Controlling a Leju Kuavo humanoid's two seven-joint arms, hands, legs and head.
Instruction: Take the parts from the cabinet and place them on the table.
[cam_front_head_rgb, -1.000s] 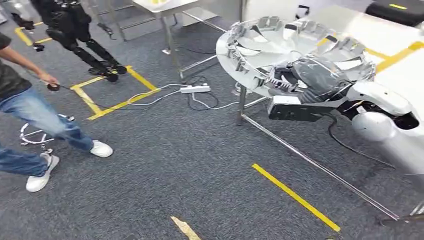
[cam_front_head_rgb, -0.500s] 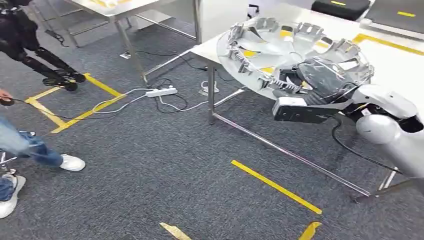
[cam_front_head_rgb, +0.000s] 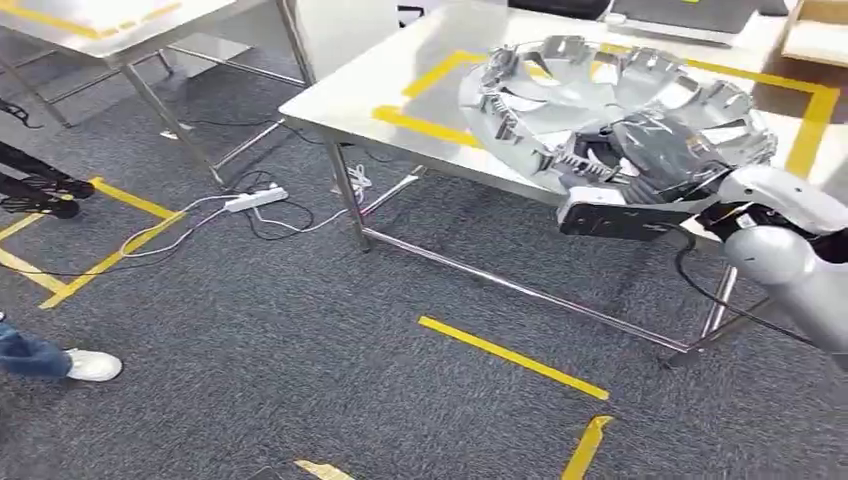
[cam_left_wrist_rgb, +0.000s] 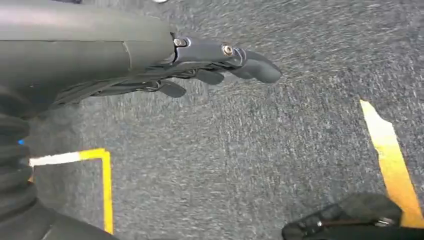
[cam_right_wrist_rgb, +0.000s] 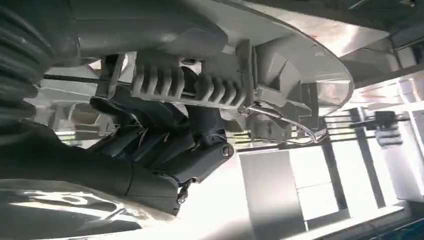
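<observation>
wheel cover (cam_front_head_rgb: 600, 95): glossy silver moulded plastic, ribbed underside | table (cam_front_head_rgb: 350, 95): brushed steel top, polished legs | floor (cam_front_head_rgb: 300, 330): rough grey carpet, smooth yellow tape | right hand (cam_front_head_rgb: 650, 150): dark matt plastic

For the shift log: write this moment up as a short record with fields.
Held part: round silver wheel cover, carried over the near edge of the steel table
Right robot hand: grips the cover from above near its rim
Left robot hand: holds nothing, hangs over grey carpet
Table marking: yellow tape outline
Floor: white power strip with cables, yellow tape lines
Person: a white shoe at the left edge
</observation>
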